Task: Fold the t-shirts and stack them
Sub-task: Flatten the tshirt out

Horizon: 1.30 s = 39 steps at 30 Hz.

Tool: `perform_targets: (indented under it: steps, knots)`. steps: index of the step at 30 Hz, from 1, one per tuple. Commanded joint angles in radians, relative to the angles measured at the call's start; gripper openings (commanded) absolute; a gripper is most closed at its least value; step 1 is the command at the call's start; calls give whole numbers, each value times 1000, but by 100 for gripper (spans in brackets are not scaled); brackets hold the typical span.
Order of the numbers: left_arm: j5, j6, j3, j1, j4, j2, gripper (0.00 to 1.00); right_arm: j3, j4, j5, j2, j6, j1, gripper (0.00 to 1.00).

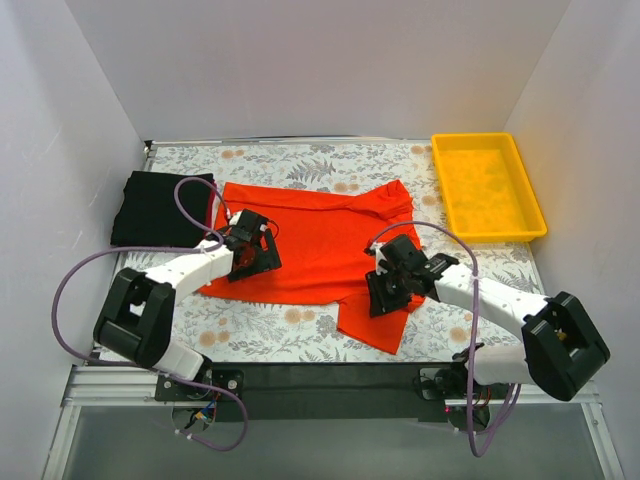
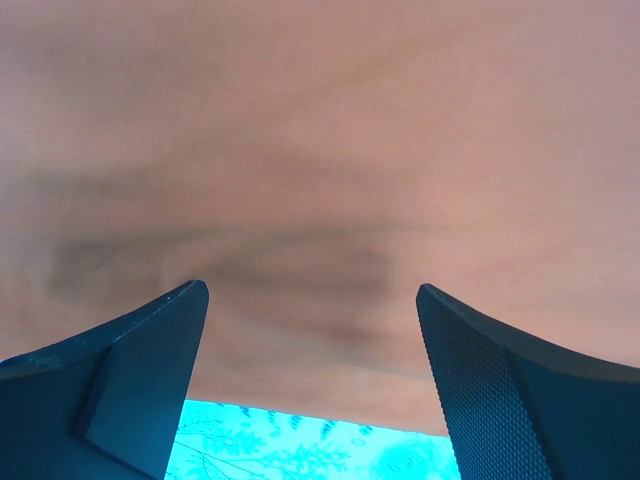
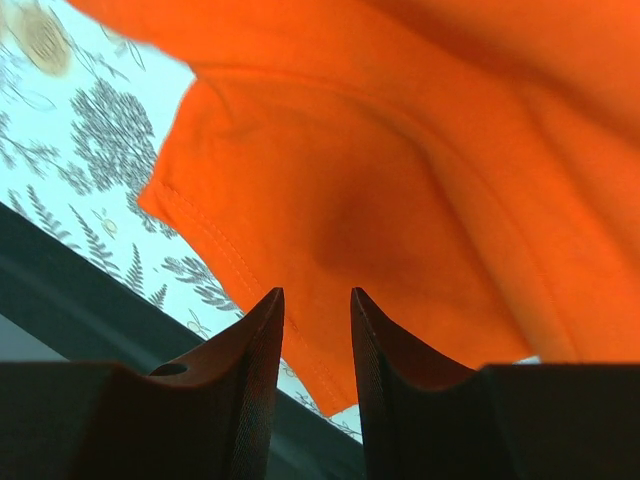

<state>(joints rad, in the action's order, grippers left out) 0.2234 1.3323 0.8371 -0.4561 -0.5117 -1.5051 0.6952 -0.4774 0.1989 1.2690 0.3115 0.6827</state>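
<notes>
The orange-red t-shirt (image 1: 320, 250) lies spread out, front of centre on the floral tablecloth (image 1: 260, 335). Its body runs left to right, with loose folds bunched at the far right corner. One sleeve (image 1: 372, 325) juts toward the near edge of the table. A folded black t-shirt (image 1: 155, 208) sits at the far left, just beside the orange one's corner.

The left gripper (image 1: 252, 258) hangs over the left end of the orange-red t-shirt. In the left wrist view its two fingers (image 2: 150, 345) stand wide apart. Between and beyond them there is only blurred orange cloth (image 2: 320, 150), very close to the lens, above a strip of tablecloth (image 2: 310, 445). Nothing is clamped between them.

The right gripper (image 1: 385, 295) is low over the shirt where the near sleeve joins the body. The right wrist view shows its fingers (image 3: 245, 375) drawn close with a narrow slot left between them (image 3: 313, 293). They are only partly open. The hemmed sleeve (image 3: 300, 200) lies flat beyond the tips, and no cloth is pinched in the slot. Whether the tips touch the fabric cannot be told.

A yellow plastic tray (image 1: 485, 190) rests at the far right corner, a small gap away from the orange-red shirt. A black rail (image 1: 330, 375) runs along the near edge between the arm bases.
</notes>
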Motion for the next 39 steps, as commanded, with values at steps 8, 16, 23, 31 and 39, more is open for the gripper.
perform_targets:
  steps: [8, 16, 23, 31, 39]
  knots:
    - [44, -101, -39, 4, 144, 218, 81, 30, 17, 149, 233, -3, 231, 35]
    - [59, -102, -41, 7, 154, 207, 81, 230, -61, 251, 340, -72, 331, 36]
    - [-33, -130, -32, 5, 157, 184, 81, 348, -124, 1, 179, -117, 5, 44]
    - [-64, -151, -7, 5, 165, 157, 81, 391, 77, -84, 203, -153, -426, 47]
    - [-79, -159, -27, 7, 185, 129, 81, 501, 172, -85, 446, -146, -551, 37]
